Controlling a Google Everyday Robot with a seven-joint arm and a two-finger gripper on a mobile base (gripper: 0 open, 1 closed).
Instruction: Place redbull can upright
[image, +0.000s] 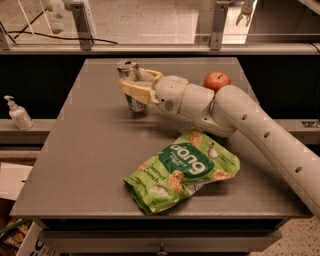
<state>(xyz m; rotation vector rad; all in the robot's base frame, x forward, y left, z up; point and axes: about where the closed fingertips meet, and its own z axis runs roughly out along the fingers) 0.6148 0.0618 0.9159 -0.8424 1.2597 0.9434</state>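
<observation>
The redbull can (131, 86) stands upright on the grey table (90, 150) at its middle back, silver top up. My gripper (136, 84) reaches in from the right and its yellowish fingers (134, 92) are closed around the can's body. The can's base looks to be at the table surface. The white arm (240, 125) stretches from the lower right across the table.
A green snack bag (182, 170) lies flat in the front middle of the table. A red apple (217, 80) sits at the back right, just behind the arm. A soap dispenser (18, 113) stands on a ledge to the left.
</observation>
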